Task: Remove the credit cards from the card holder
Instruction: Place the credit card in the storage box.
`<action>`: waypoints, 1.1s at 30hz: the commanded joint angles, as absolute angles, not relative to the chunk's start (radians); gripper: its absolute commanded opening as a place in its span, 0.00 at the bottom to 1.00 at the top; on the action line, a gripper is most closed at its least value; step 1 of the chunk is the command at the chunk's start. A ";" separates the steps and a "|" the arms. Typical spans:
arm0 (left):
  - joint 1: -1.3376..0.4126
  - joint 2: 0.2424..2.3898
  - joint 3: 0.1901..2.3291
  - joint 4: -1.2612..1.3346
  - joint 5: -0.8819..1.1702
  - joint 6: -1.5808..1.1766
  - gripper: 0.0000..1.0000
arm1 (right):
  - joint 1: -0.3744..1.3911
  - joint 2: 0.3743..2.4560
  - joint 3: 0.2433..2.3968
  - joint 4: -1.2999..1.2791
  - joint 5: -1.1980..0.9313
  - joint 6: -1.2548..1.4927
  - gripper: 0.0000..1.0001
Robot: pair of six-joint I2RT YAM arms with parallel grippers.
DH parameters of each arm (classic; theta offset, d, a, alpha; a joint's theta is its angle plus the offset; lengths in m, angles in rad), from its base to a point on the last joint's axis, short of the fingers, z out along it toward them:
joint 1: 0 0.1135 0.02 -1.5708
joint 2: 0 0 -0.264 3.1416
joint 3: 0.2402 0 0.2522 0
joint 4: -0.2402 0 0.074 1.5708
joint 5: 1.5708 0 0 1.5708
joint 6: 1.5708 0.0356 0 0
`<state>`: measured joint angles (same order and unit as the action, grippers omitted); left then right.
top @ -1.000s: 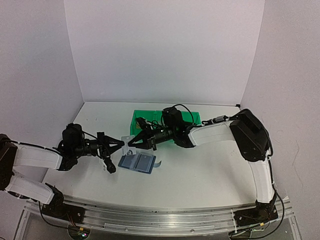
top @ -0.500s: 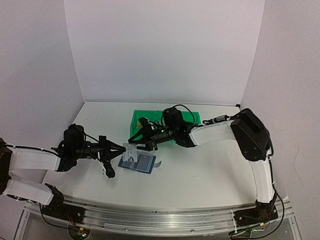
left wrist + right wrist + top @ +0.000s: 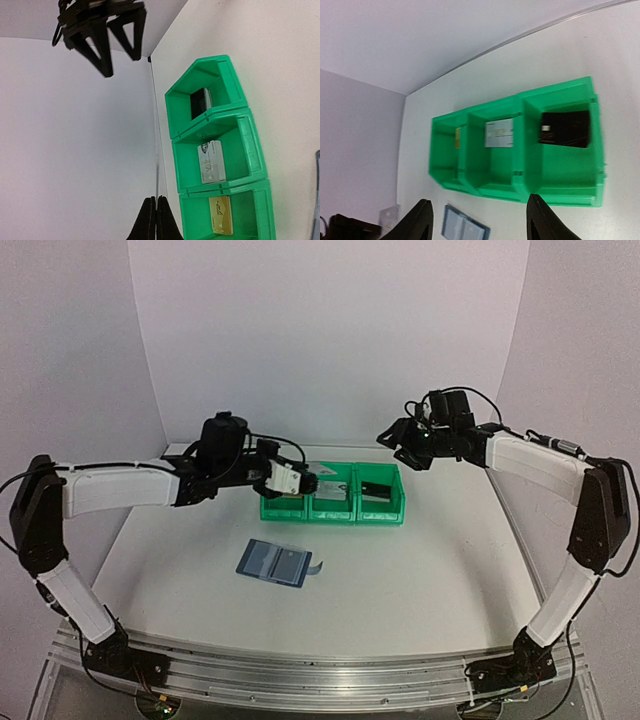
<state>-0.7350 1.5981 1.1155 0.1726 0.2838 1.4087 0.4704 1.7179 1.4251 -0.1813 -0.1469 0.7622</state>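
My left gripper [image 3: 272, 476] is shut on a pale card [image 3: 285, 478] and holds it above the left end of the green bins [image 3: 378, 512]. In the left wrist view the fingers [image 3: 154, 198] press together and the card shows only as a thin edge. A gold card [image 3: 220, 215], a silver card [image 3: 211, 161] and a black card [image 3: 200, 102] lie one to a bin. The blue card holder [image 3: 275, 563] lies open on the table in front of the bins. My right gripper [image 3: 390, 440] hangs open and empty, high at the back right, above the bins [image 3: 560, 170] and the card holder [image 3: 462, 229].
White walls close the table on the left, back and right. The three bins stand side by side near the back wall. The right gripper's black fingers [image 3: 102, 30] show at the top of the left wrist view.
Both arms have risen from the card holder. The right gripper let go of the pale card, opened and drew back to the right rear. The left gripper carried the card up to the bins.
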 commanded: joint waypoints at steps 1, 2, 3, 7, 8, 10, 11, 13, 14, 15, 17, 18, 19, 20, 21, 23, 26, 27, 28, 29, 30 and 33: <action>-0.781 1.798 1.412 -0.112 0.074 1.186 0.00 | 0.413 1.736 1.383 -0.330 -0.027 0.676 0.60; -0.789 1.851 1.487 -0.155 0.033 1.155 0.00 | 0.399 1.743 1.385 -0.329 -0.034 0.668 0.60; -0.795 1.908 1.565 -0.192 -0.010 1.119 0.00 | 0.388 1.751 1.388 -0.330 -0.042 0.656 0.61; -0.800 2.078 1.784 -0.324 -0.082 1.011 0.00 | 0.360 1.776 1.384 -0.329 -0.073 0.632 0.61; -0.801 2.108 1.831 -0.341 -0.097 0.998 0.00 | 0.356 1.780 1.379 -0.329 -0.079 0.631 0.61; -0.802 2.182 1.912 -0.377 -0.131 0.970 0.00 | 0.349 1.788 1.370 -0.328 -0.090 0.629 0.61; -0.802 2.212 1.956 -0.396 -0.151 0.957 0.00 | 0.347 1.791 1.367 -0.328 -0.094 0.627 0.61; -0.802 2.266 2.017 -0.425 -0.185 0.942 0.00 | 0.345 1.794 1.365 -0.328 -0.101 0.621 0.61; -0.803 2.284 2.035 -0.430 -0.194 0.933 0.00 | 0.345 1.795 1.362 -0.328 -0.102 0.619 0.61; -0.804 2.298 2.054 -0.434 -0.206 0.925 0.00 | 0.344 1.795 1.360 -0.328 -0.104 0.618 0.61; -0.804 2.329 2.097 -0.454 -0.242 0.913 0.00 | 0.343 1.795 1.356 -0.327 -0.105 0.616 0.61; -0.804 2.345 2.116 -0.466 -0.262 0.906 0.00 | 0.342 1.795 1.354 -0.326 -0.106 0.616 0.61; -0.804 2.361 2.135 -0.484 -0.273 0.902 0.00 | 0.341 1.795 1.350 -0.325 -0.108 0.616 0.61; -0.805 2.374 2.145 -0.492 -0.281 0.905 0.00 | 0.341 1.797 1.349 -0.324 -0.110 0.616 0.61; -0.809 2.384 2.144 -0.483 -0.294 0.913 0.00 | 0.342 1.799 1.347 -0.322 -0.112 0.617 0.61; -0.815 2.412 2.152 -0.466 -0.320 0.934 0.00 | 0.342 1.802 1.344 -0.319 -0.116 0.620 0.61; -0.826 2.457 2.201 -0.466 -0.362 0.947 0.00 | 0.341 1.800 1.339 -0.315 -0.116 0.622 0.61; -0.826 2.472 2.220 -0.469 -0.369 0.952 0.00 | 0.341 1.797 1.336 -0.314 -0.116 0.622 0.61; -0.827 2.485 2.239 -0.471 -0.376 0.957 0.00 | 0.342 1.794 1.334 -0.313 -0.115 0.622 0.61; -0.827 2.498 2.257 -0.474 -0.382 0.962 0.00 | 0.343 1.791 1.332 -0.312 -0.113 0.621 0.61; -0.827 2.506 2.275 -0.480 -0.385 0.965 0.00 | 0.342 1.787 1.327 -0.311 -0.112 0.622 0.61; -0.831 2.526 2.294 -0.499 -0.392 0.981 0.00 | 0.343 1.781 1.318 -0.307 -0.110 0.625 0.61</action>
